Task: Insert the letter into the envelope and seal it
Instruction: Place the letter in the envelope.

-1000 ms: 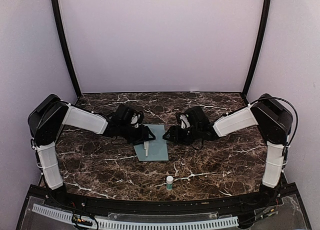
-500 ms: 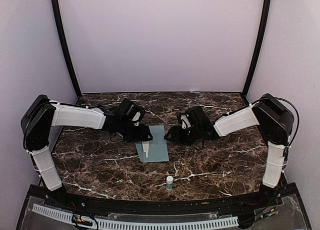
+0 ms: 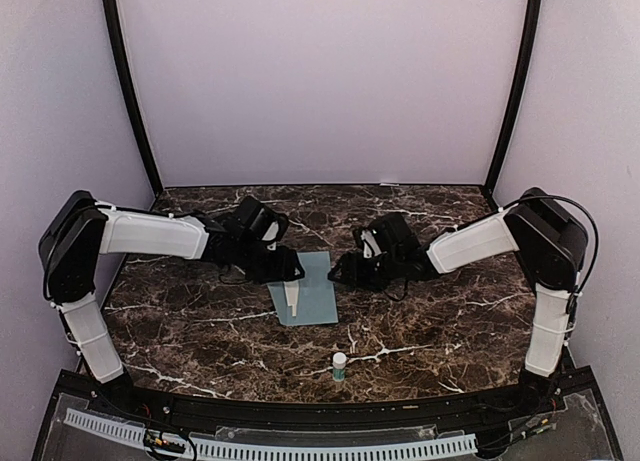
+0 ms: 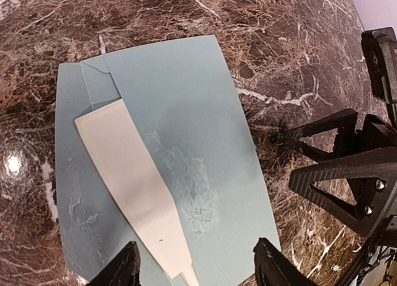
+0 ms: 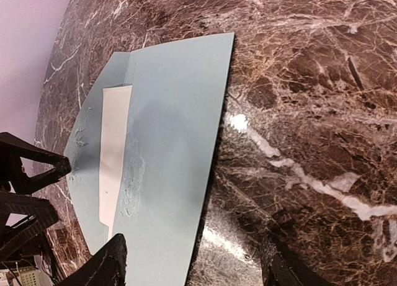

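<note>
The pale teal envelope lies flat on the marble table between my two arms. It also shows in the left wrist view and the right wrist view. A white letter strip lies in its opening and sticks out at one end, also seen from above and in the right wrist view. A rough dried patch marks the envelope face. My left gripper is open and hovers over the envelope's left edge. My right gripper is open, low beside the envelope's right edge.
A small white glue stick with a teal base stands upright near the front edge. The dark marble table spreads to both sides. Black corner posts and pale walls close in the back.
My left arm has risen and shifted a little; the envelope has turned slightly. My right arm has barely moved.
</note>
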Robot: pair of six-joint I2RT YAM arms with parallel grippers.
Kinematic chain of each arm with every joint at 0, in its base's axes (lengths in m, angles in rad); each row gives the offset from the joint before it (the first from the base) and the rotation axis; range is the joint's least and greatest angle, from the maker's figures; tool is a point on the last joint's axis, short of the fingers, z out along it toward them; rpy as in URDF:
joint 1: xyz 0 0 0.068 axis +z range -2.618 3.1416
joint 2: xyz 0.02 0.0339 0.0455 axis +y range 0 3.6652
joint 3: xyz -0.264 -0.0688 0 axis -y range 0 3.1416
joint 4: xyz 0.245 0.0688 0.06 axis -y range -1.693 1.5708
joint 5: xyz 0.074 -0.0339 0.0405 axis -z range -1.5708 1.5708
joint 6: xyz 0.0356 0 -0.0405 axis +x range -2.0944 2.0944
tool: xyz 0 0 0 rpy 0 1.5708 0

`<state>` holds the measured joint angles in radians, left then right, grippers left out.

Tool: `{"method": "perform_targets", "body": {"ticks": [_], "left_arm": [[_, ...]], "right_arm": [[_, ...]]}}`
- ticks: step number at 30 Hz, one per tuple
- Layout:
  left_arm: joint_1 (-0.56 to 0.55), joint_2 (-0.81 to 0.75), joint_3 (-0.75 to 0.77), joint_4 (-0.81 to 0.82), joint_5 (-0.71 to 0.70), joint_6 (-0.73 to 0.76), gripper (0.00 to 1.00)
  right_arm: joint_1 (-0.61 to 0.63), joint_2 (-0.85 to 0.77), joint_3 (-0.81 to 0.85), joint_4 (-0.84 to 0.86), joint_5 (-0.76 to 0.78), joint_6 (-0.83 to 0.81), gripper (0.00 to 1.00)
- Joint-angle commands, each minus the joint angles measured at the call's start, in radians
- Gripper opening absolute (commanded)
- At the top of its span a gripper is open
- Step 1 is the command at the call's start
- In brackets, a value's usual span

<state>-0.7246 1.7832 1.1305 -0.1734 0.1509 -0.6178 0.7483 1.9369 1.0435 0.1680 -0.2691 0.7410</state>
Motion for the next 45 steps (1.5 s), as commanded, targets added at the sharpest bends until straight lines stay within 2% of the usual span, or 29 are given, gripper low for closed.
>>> {"method": "perform_targets", "body": {"ticks": [1,18,33,45], "left_arm": [[0.002,0.05,0.008,0.029,-0.008,-0.006,0.61],[0.003,0.132,0.031,0.048,-0.02,0.008,0.6],[0.002,0.198,0.105,0.025,0.022,0.048,0.53],[0.002,0.227,0.126,0.02,0.062,0.065,0.47]], "right_arm": [[0.017,0.013,0.031,-0.022,-0.004,0.0,0.7],[0.023,0.062,0.075,-0.041,-0.016,-0.004,0.69],[0.026,0.097,0.111,-0.049,-0.028,-0.018,0.61],[0.028,0.111,0.135,-0.055,-0.035,-0.025,0.58]]}}
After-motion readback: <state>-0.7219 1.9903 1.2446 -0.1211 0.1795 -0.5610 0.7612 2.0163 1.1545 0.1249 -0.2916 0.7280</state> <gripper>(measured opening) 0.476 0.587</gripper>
